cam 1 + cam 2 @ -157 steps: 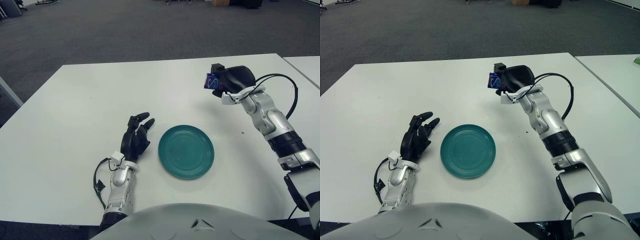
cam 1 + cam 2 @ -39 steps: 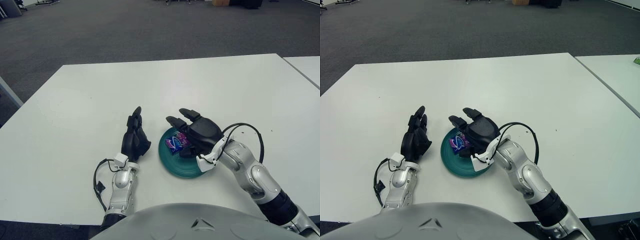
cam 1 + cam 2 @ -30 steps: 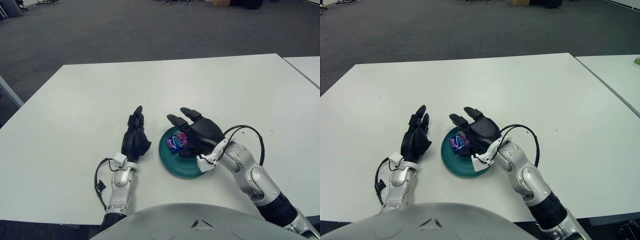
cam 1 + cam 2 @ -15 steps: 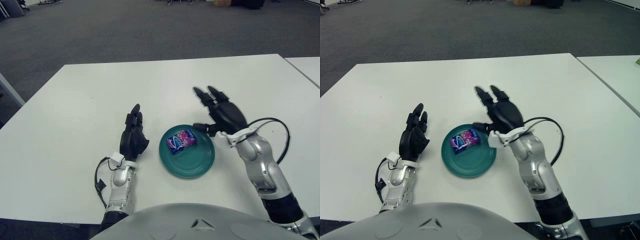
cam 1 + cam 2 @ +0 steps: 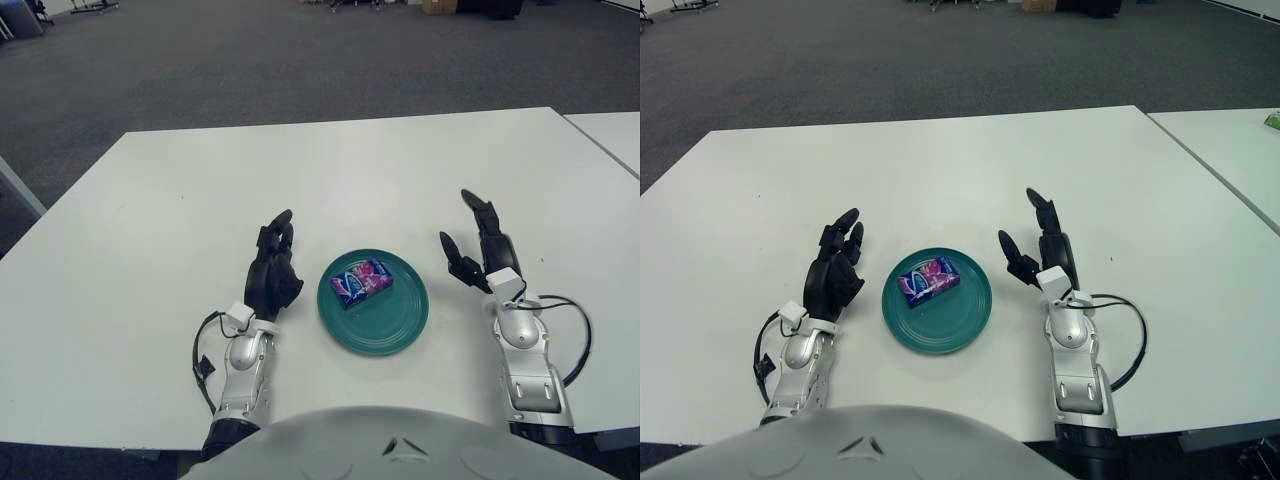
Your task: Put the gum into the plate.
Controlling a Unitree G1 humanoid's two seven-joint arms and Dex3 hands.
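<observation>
Your white table (image 5: 150, 250) runs wide around the teal plate (image 5: 385, 325), where the gum pack (image 5: 362, 283) lies up-left of centre. Left hand (image 5: 272, 268) and right hand (image 5: 484, 255) flank it, fingers spread, empty.

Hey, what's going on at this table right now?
A humanoid robot is putting gum on a plate, and that looks done. The gum lies in the plate, toward its far-left side. Neither hand holds anything: the right hand is beside the plate with fingers open, and the left hand rests open on the other side.
</observation>
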